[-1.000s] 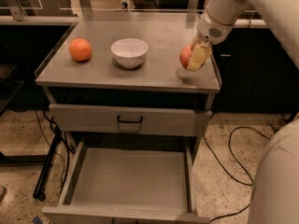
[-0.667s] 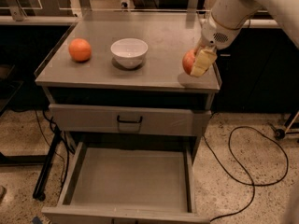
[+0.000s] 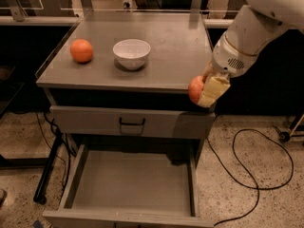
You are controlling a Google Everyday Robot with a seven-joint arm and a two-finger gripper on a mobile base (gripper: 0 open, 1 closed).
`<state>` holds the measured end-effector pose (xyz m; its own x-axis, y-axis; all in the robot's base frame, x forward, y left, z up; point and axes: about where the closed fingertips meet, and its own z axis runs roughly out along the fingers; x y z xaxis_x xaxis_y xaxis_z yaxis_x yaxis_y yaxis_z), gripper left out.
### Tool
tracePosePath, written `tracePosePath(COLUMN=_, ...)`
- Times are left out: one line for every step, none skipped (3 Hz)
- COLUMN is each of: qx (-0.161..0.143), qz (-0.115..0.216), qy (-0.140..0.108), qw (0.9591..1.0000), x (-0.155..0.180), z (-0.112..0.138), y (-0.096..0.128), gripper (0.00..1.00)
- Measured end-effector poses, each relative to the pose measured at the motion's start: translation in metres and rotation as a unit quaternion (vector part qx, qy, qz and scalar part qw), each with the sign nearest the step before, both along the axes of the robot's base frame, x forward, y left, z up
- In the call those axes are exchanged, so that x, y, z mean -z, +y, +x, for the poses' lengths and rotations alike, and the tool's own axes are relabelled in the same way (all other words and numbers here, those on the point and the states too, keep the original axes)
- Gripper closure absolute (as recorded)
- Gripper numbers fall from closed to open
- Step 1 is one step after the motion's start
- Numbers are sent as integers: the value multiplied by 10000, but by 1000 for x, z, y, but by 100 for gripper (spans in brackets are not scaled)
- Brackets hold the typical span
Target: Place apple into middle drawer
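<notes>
Camera view: gripper [image 3: 203, 91] at the counter's [image 3: 166, 56] front-right edge, fingers closed around one apple [image 3: 194, 88], past the lip. Middle drawer [image 3: 133, 182] open below. One orange [image 3: 81, 50], one bowl [image 3: 131, 52].

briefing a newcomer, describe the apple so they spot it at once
Start at the grey cabinet with the open drawer below. At its top's front right corner, the gripper is shut on the apple. It is reddish and off the surface; the orange rests beside the white bowl.

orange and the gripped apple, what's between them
Camera view: a white bowl on the cabinet top; the gripper holds the apple at its front right edge.
</notes>
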<state>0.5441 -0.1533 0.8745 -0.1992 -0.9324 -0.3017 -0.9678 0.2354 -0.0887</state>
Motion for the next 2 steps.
tracePosePath(qx=55, qz=-2, qy=-47, qw=10000, x=3, z=-2, y=3, gripper=100)
tracePosePath(qx=267, qz=65, qy=227, qw=9994, x=42, z=-28, y=11, gripper=100)
